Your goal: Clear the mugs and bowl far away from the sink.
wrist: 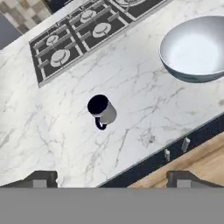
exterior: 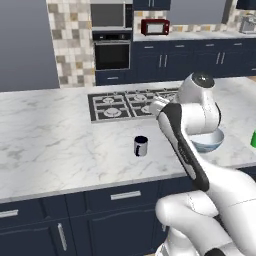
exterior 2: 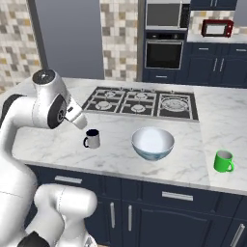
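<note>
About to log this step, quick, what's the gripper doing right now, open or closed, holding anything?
Gripper: open, fingers spread wide, holding nothing; it hangs above the grey-white mug on the counter.

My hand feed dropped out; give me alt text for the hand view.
Looking down on a marble counter: the grey-white mug stands upright at centre, untouched, above the open fingers. The pale bowl sits upper right, the gas cooktop upper left.

The counter (exterior 2: 120, 149) is veined in white and grey marble; the cooktop (exterior 2: 142, 103) is coloured black with pale burner rings. One mug (exterior 2: 91, 139) is grey-white with navy inside and handle, the other mug (exterior 2: 223, 161) bright green. The bowl (exterior 2: 153, 143) is tinted pale blue-white. Cabinets (exterior 2: 159, 212) are finished in dark navy
</note>
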